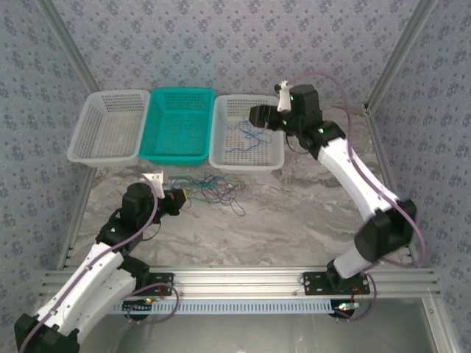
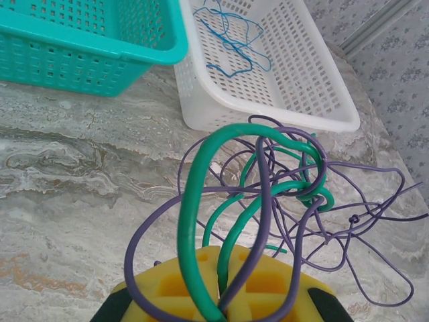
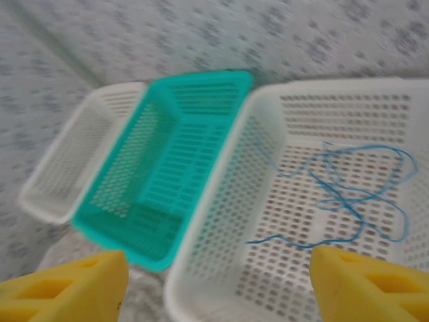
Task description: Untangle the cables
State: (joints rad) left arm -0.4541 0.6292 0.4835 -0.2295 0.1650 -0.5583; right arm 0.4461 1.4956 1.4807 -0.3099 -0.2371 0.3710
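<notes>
left gripper [image 2: 221, 285] pinches the green-purple tangle [image 2: 288, 188], which trails ahead of it toward the white basket's [image 2: 201, 100] near wall. right gripper [image 3: 220, 268], spread wide, hangs over that basket, where the blue cable [image 3: 348, 194] lies loose; left is nearer the tangle.

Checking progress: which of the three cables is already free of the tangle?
The blue cable: it lies alone in the right-hand white basket, while the green cable and purple cable are knotted together on the table.
</notes>
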